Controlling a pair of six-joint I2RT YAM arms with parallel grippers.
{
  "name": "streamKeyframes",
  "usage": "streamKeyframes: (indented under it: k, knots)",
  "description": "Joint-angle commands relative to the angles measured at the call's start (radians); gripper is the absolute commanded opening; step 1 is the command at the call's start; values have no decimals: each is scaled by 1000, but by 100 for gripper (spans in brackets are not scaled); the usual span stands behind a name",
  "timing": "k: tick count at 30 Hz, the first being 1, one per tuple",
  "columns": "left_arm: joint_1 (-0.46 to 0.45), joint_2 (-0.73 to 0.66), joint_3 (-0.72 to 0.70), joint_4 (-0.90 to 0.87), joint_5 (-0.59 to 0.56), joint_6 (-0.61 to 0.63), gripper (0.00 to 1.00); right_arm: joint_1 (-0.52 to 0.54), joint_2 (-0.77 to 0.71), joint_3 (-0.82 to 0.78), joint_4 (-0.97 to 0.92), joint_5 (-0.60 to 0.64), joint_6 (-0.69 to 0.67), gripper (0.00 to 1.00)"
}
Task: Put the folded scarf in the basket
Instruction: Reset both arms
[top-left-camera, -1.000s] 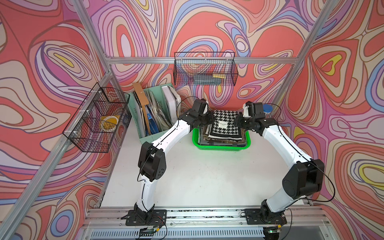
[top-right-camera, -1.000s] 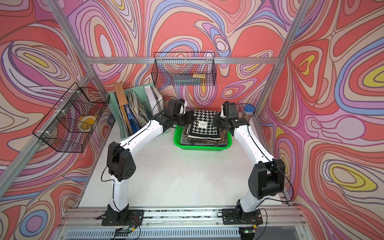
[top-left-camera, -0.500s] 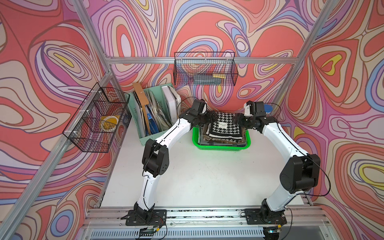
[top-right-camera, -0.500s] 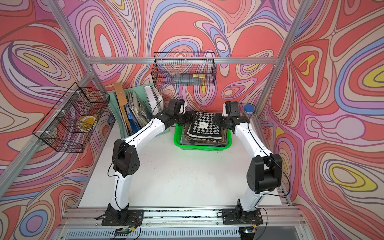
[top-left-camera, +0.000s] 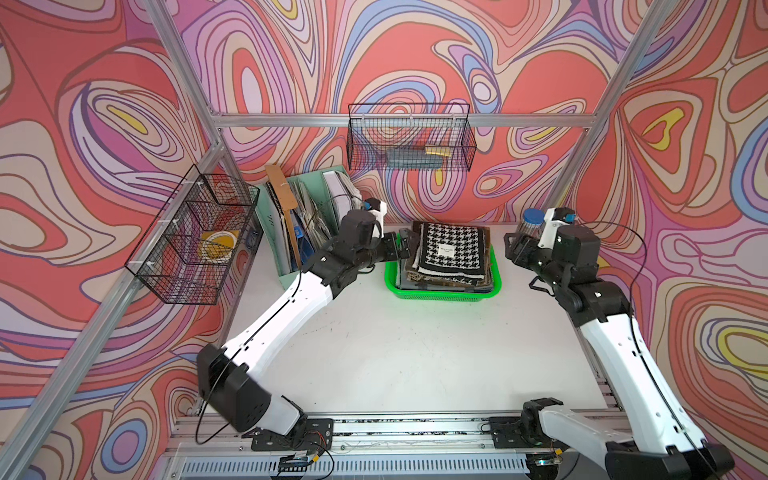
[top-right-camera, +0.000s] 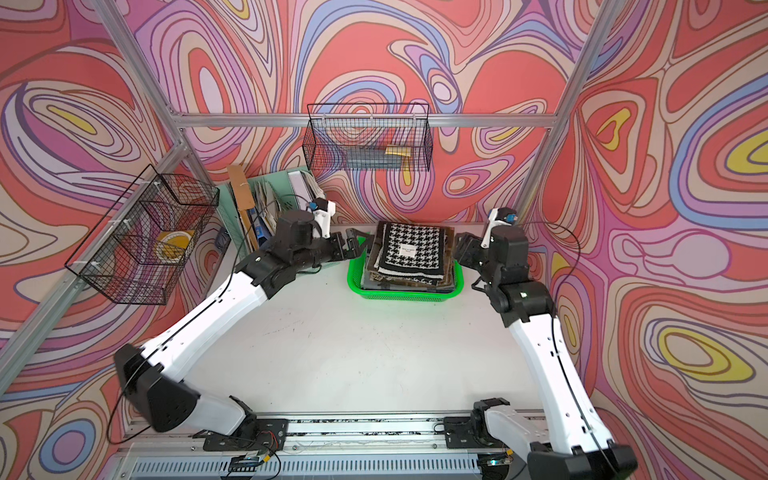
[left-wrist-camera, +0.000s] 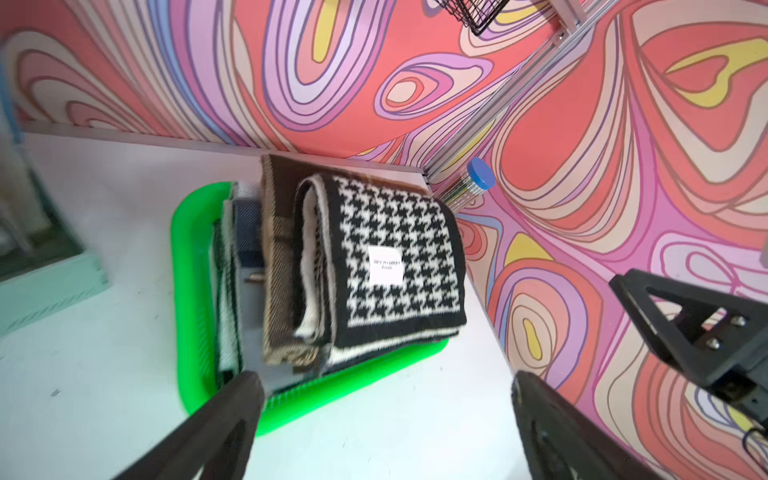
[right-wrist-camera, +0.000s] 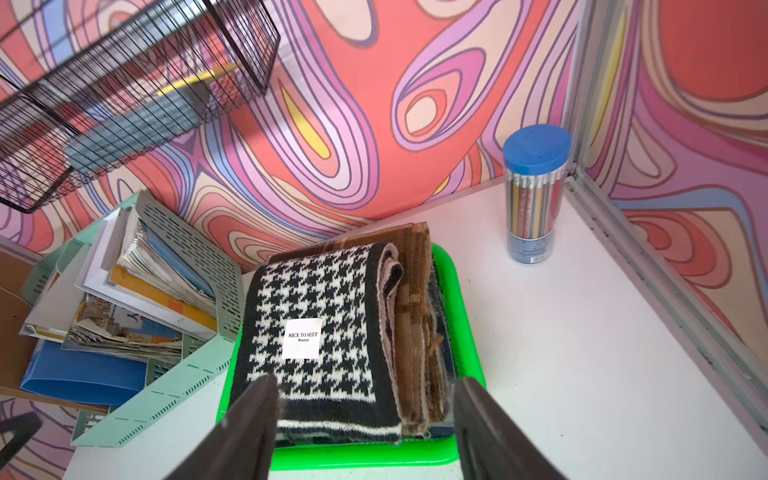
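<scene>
The folded scarf (top-left-camera: 451, 249), black-and-white houndstooth with a small white label, lies on top of a stack of other folded cloths in the bright green basket (top-left-camera: 440, 296) at the back of the table. In both top views my left gripper (top-left-camera: 402, 245) stands open just off the basket's left end. My right gripper (top-left-camera: 512, 248) is open a little off its right end. Neither touches the scarf. The left wrist view shows the scarf (left-wrist-camera: 386, 257) beyond the spread fingers of the left gripper (left-wrist-camera: 384, 380). In the right wrist view the right gripper (right-wrist-camera: 365, 384) frames the scarf (right-wrist-camera: 316, 324) and the basket (right-wrist-camera: 365, 455).
A mint file organizer (top-left-camera: 299, 232) full of papers stands left of the basket, behind my left arm. A clear jar of pencils with a blue lid (right-wrist-camera: 534, 195) stands in the back right corner. Black wire baskets hang on the back wall (top-left-camera: 409, 139) and left wall (top-left-camera: 195, 241).
Both grippers went from shut at the scarf's ends to open and drew back sideways from the basket. The scarf now rests free on the stack.
</scene>
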Motion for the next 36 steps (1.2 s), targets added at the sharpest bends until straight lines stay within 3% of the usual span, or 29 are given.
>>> streamKeyframes:
  k: [1, 4, 5, 6, 9, 12, 18, 24, 28, 36]
  knots:
    - [-1, -154, -177, 102, -149, 26, 99, -4, -67, -80, 30, 52, 29, 69]
    - [-1, -291, -325, 122, -261, 34, 99, -3, -110, -118, 27, 115, 50, 78]
    - [-1, -320, -354, 112, -290, 42, 99, -3, -117, -129, 17, 146, 75, 95]
    - [-1, -351, -392, 95, -323, 57, 99, -3, -128, -154, 24, 177, 92, 98]
    - [-1, -413, -476, 48, -418, 87, 99, -3, -167, -228, 75, 235, 75, 98]
    - [-1, -489, -601, 117, -475, 127, 99, -4, -197, -310, 134, 279, 37, 98]
    - [-2, -613, -820, 264, -740, 172, 99, -4, -246, -507, 350, 184, -85, 98]
    - [0, -556, -977, 452, -1028, 291, 99, -3, -180, -663, 575, 194, -132, 98]
    - [11, -478, -1002, 529, -1083, 377, 99, -3, -73, -698, 668, 189, -180, 98]
    - [50, -305, -978, 693, -1131, 554, 99, -4, 85, -731, 824, 323, -280, 98]
